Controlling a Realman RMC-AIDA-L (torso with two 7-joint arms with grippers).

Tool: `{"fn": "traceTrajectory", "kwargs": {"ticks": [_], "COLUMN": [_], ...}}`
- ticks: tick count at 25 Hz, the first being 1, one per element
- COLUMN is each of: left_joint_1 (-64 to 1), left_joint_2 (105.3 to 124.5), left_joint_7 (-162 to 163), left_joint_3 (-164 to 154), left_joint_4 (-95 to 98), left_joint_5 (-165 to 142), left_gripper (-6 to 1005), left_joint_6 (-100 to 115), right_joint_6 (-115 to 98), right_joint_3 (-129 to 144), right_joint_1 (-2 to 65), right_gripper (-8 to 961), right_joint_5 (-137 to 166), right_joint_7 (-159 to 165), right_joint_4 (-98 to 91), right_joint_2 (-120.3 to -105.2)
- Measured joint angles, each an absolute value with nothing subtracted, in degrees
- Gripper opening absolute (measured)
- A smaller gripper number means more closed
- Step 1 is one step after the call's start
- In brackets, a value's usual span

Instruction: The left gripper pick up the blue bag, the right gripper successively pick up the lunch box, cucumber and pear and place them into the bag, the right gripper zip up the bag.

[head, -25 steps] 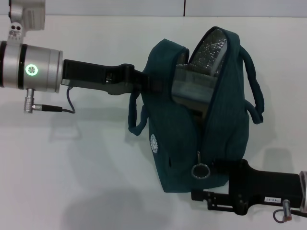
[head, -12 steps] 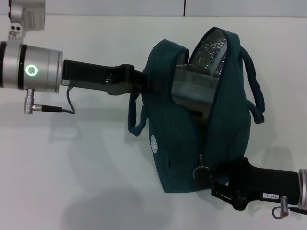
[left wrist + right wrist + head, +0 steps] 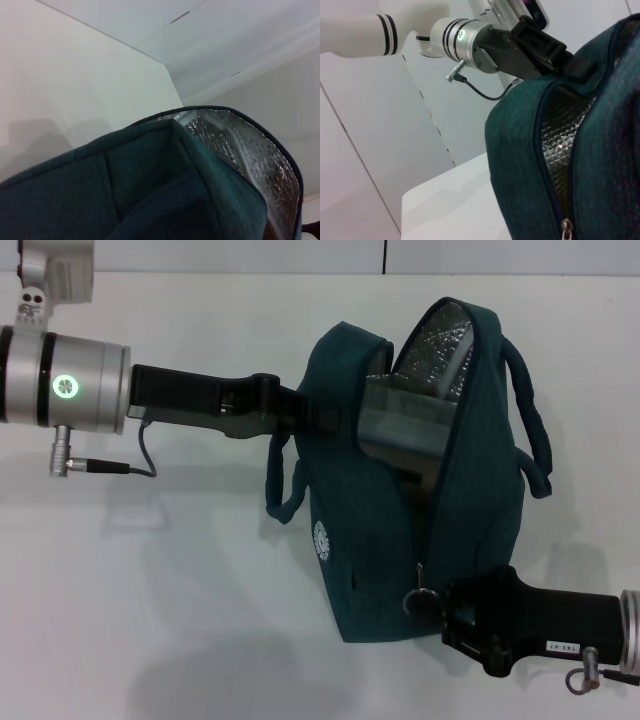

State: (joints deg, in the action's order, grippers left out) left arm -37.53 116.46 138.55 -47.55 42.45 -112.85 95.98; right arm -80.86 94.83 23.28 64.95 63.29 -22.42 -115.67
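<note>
The blue bag (image 3: 400, 530) stands upright on the white table, its zip open most of the way down. My left gripper (image 3: 305, 418) is shut on the bag's upper left rim and holds it; it also shows in the right wrist view (image 3: 542, 50). The lunch box (image 3: 402, 428) sits inside against the silver foil lining (image 3: 440, 340). The cucumber and pear are hidden. Low at the bag's front, my right gripper (image 3: 442, 606) is shut on the ring zip pull (image 3: 420, 602). The wrist views show the bag's fabric (image 3: 150, 195) (image 3: 600, 150) close up.
The white table (image 3: 150, 580) stretches around the bag, with a wall seam at the far edge (image 3: 385, 255). A thin cable (image 3: 140, 455) loops under the left wrist. One loop handle (image 3: 283, 490) hangs left of the bag and the other (image 3: 535, 430) right.
My right gripper moved slightly down beside the zip pull and closed on it. The ring stayed roughly face-on. The left arm and bag stayed still.
</note>
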Motion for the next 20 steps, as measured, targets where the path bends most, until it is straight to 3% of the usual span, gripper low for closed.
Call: {"fn": "traceTrajectory", "kwargs": {"ticks": [4, 9, 20], "left_joint_1": [-37.53, -37.43, -36.83], "left_joint_2": [116.46, 116.46, 116.38], "left_joint_7": [138.53, 138.52, 138.17], "left_joint_3": [-47.55, -47.51, -46.75], "left_joint_4": [42.45, 42.46, 42.54], "left_joint_5": [-112.85, -112.85, -112.76], "left_gripper": [57, 58, 59], "left_joint_6": [95.98, 95.98, 95.6], "right_joint_6": [-80.86, -80.87, -83.96], "right_joint_3": [94.83, 94.82, 91.36], "right_joint_1": [23.11, 22.77, 21.71], "right_gripper": [108, 18, 17], "right_joint_5": [64.95, 64.95, 65.16], "right_joint_7": [63.28, 63.12, 63.1], "right_joint_4": [-22.42, -22.53, -22.63], "right_joint_2": [-115.65, -115.52, -114.75]}}
